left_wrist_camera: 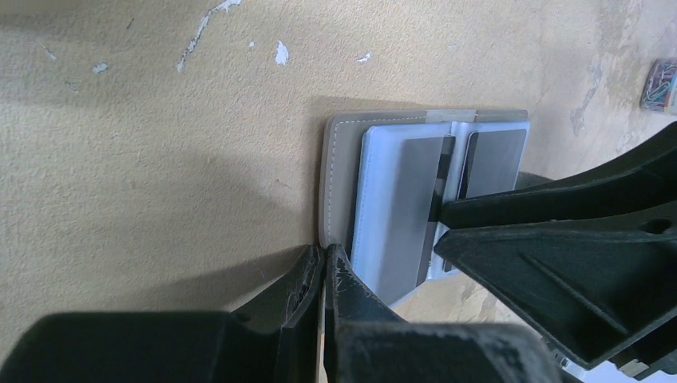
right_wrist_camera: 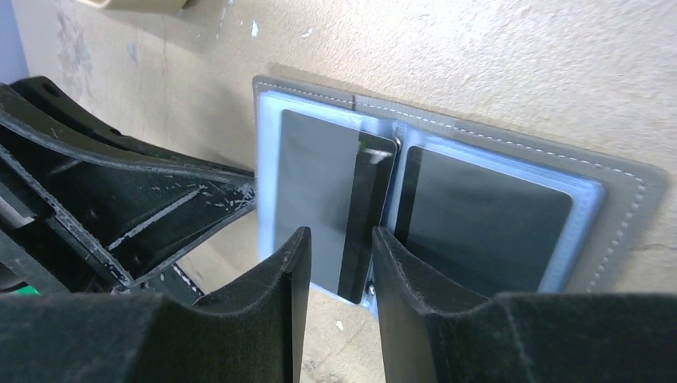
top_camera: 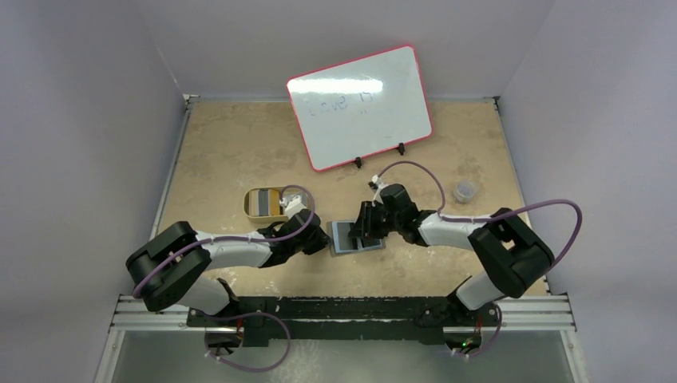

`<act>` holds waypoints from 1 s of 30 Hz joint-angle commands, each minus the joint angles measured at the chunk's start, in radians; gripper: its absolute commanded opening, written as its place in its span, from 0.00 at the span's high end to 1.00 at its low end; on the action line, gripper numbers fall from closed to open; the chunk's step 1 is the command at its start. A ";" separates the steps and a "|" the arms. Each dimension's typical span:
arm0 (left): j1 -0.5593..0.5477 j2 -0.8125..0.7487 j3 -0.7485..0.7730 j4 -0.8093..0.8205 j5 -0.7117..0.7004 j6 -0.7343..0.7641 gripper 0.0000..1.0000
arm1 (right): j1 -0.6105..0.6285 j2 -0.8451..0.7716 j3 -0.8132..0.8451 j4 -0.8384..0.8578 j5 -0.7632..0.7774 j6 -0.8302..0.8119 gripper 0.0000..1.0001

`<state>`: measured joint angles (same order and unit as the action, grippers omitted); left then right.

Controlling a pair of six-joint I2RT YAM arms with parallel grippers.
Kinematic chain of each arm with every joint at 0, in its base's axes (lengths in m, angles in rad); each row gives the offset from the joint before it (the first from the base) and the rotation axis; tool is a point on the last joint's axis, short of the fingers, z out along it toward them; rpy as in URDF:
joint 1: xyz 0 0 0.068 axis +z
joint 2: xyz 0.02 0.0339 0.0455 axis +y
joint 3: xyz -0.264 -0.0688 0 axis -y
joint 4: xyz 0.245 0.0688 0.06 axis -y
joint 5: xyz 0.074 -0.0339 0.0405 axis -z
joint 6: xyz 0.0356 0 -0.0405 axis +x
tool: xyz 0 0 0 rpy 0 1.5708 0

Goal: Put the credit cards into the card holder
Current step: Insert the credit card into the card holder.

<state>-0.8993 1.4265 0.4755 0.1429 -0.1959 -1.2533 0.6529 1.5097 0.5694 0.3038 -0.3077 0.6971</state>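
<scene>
The card holder [top_camera: 357,238] lies open on the table, grey with blue-grey pockets. In the right wrist view it [right_wrist_camera: 623,199] holds a dark card [right_wrist_camera: 311,183] in its left pocket and another [right_wrist_camera: 479,215] in its right pocket. The dark strip by the centre fold is the left card's uncovered edge. My right gripper [right_wrist_camera: 339,233] is open, its fingers on either side of that strip's near end, not clamping it. My left gripper [left_wrist_camera: 323,249] is shut, its tips touching the middle of the left edge of the card holder [left_wrist_camera: 339,159].
A gold tin [top_camera: 266,203] with flat things inside stands left of the card holder, behind my left arm. A pink-rimmed whiteboard [top_camera: 359,108] stands at the back. A small round clear tub of coloured paper clips stands at the right.
</scene>
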 commanded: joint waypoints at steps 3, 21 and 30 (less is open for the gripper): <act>-0.009 -0.003 0.005 -0.068 -0.013 0.045 1.00 | 0.031 0.027 0.022 0.057 -0.056 -0.020 0.65; -0.009 -0.029 0.037 -0.170 -0.043 0.082 1.00 | 0.042 -0.126 0.046 -0.138 0.037 -0.025 0.63; -0.007 -0.097 0.081 -0.248 -0.075 0.131 1.00 | 0.040 -0.218 0.033 -0.288 0.189 0.022 0.64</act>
<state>-0.9047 1.3579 0.5140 -0.0483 -0.2375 -1.1801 0.6903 1.3087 0.5896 0.0792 -0.1844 0.6987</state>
